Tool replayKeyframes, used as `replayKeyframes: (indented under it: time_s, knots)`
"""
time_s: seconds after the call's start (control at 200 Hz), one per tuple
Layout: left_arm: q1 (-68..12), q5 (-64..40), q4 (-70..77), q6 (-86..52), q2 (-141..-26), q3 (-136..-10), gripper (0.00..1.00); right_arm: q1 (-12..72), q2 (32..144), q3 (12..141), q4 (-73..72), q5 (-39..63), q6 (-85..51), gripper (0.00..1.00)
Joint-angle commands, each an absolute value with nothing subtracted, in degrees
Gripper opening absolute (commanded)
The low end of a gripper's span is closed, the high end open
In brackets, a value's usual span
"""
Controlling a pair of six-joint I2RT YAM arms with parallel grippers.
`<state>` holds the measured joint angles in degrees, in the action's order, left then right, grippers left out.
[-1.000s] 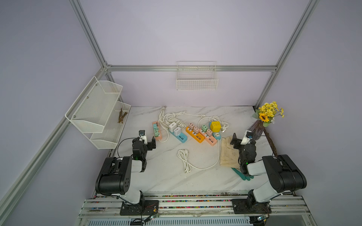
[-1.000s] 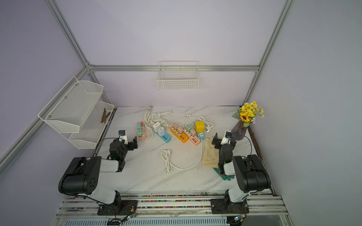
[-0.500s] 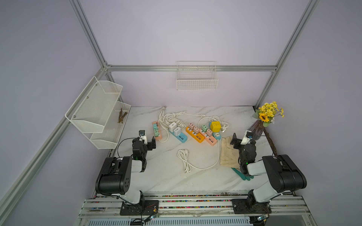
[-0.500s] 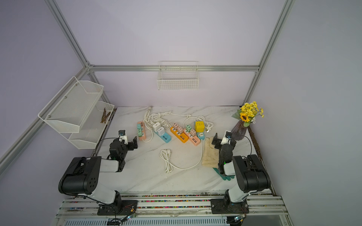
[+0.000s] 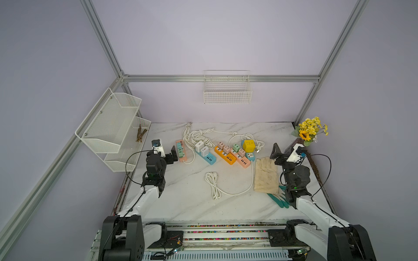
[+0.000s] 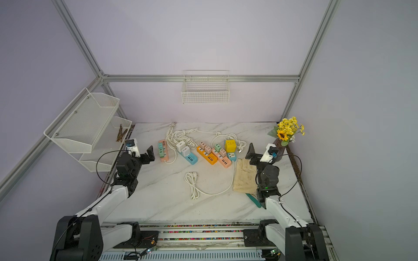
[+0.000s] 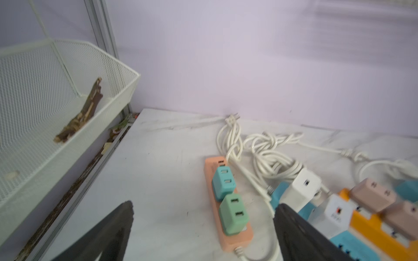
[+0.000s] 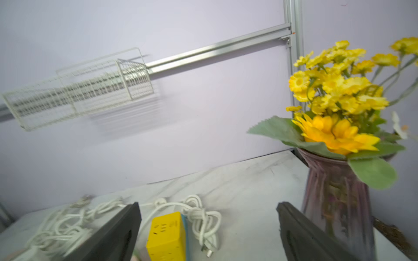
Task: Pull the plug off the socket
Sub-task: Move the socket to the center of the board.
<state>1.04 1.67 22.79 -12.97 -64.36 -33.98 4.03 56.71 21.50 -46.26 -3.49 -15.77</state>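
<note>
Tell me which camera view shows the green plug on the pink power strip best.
The left wrist view: the green plug is close and large there, seated in the pink power strip, with both its slots visible. Both top views show it only as a tiny green block. The right wrist view does not show it.

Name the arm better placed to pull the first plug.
Left. The open left gripper sits beside the pink power strip, aimed at its green plug; the right gripper faces the yellow cube socket and vase.
</note>
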Motion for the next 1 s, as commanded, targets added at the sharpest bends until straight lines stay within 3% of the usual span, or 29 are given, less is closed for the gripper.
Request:
replayKeyframes:
  time_s: [0.0,0.16,0.28,0.445,0.61,0.8,0.995]
  knots:
    - [0.88,-7.71,15.53,-30.23,-63.1,-34.18,1.0,4.31,54.0,21.96,-41.88,8.89,-34.48,0.99]
    - [1.23,-19.77,29.31,-42.1,-66.05,-28.93,1.0,5.17,59.24,21.85,-56.74,31.04,-42.01,0.99]
    - [-0.04,-21.88,25.64,-44.05,-65.7,-30.12,1.0,11.33,65.97,26.1,-53.25,35.77,-39.28,0.99]
    - [-7.4,-10.89,15.7,-40.24,-61.41,-29.45,1.0,24.74,74.4,36.27,-34.64,29.56,-23.96,0.99]
    - [-11.24,-5.37,18.55,-38.57,-59.88,-23.45,1.0,34.52,84.66,49.28,-15.55,17.67,-10.53,0.99]
    - [-11.27,-3.19,23.48,-40.63,-59.73,-19.8,1.0,39.52,98.33,62.34,-2.92,6.56,-2.63,1.0]
    - [-11.16,-0.13,25.73,-40.26,-57.89,-17.35,1.0,41.21,112.48,77.57,8.16,2.82,0.67,0.99]
